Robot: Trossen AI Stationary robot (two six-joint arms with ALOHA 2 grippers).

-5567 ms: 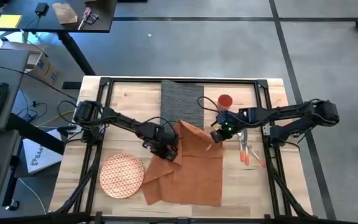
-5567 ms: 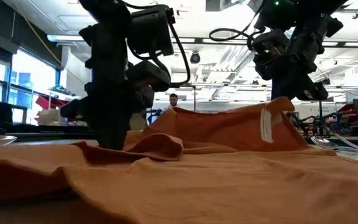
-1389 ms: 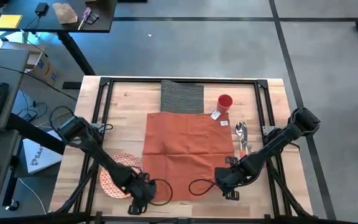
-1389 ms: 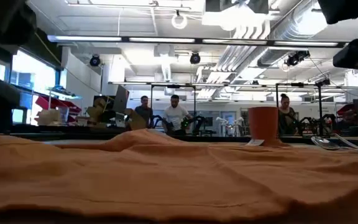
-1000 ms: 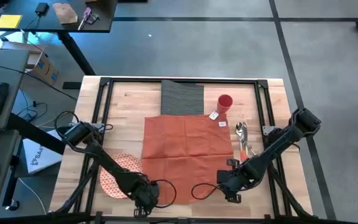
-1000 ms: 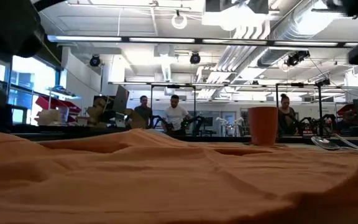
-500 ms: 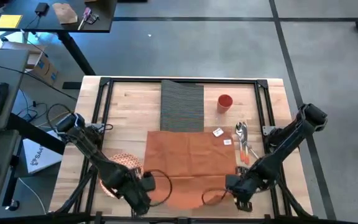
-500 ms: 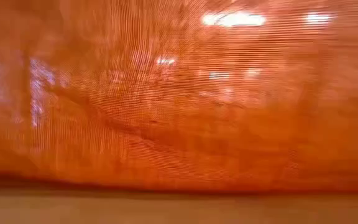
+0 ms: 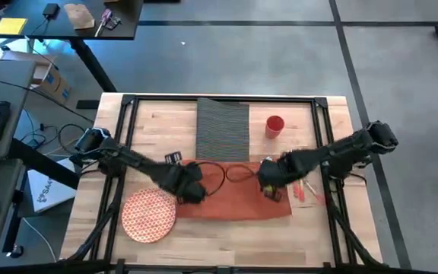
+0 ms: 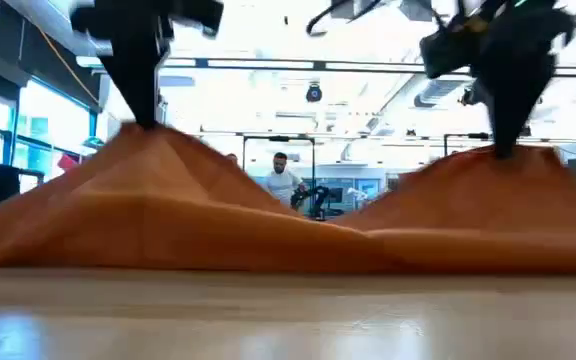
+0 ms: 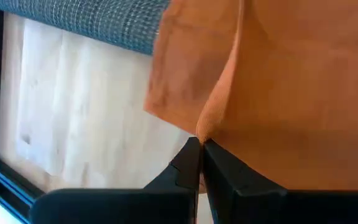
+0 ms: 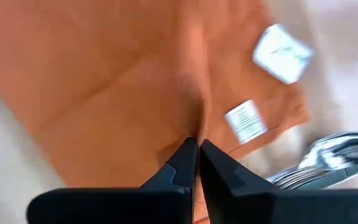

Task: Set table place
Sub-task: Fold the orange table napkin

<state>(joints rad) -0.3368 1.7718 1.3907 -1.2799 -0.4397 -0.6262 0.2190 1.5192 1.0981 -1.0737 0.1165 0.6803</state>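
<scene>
The orange napkin (image 9: 234,196) lies folded over on the wooden table (image 9: 158,125), just near of the dark grey placemat (image 9: 221,129). My left gripper (image 9: 192,192) is shut on its left end and my right gripper (image 9: 269,184) on its right end. In the low view the cloth rises in two peaks to the left gripper (image 10: 150,124) and the right gripper (image 10: 505,150). Flat on the table lie the patterned plate (image 9: 149,215) at the near left, the red cup (image 9: 274,125) at the far right and the cutlery (image 9: 307,189) right of the napkin. My left gripper pinches a folded point of the napkin's edge (image 11: 205,132) between its two fingers, coming from above and pointing down. The cloth rises in a tent to the fingers and lies slack on the table around them. My right gripper pinches a raised ridge of the napkin (image 12: 194,127) between its two fingers, from above, near the end with the white tags (image 12: 245,121). The cloth peaks at the fingers and its lower part rests on the table.
Black rails (image 9: 128,137) run along the table's left and right sides and its far edge. Cables loop over the napkin between the grippers (image 9: 230,173). Bare wood lies near of the napkin (image 9: 234,240). People stand in the room behind (image 10: 283,180).
Both grippers, shut on the napkin's near edge, first drew the cloth toward the table's near edge and lifted it, then carried that edge toward the far edge. The napkin, spread out flat before, is now folded over itself, about half as deep, clear of the placemat.
</scene>
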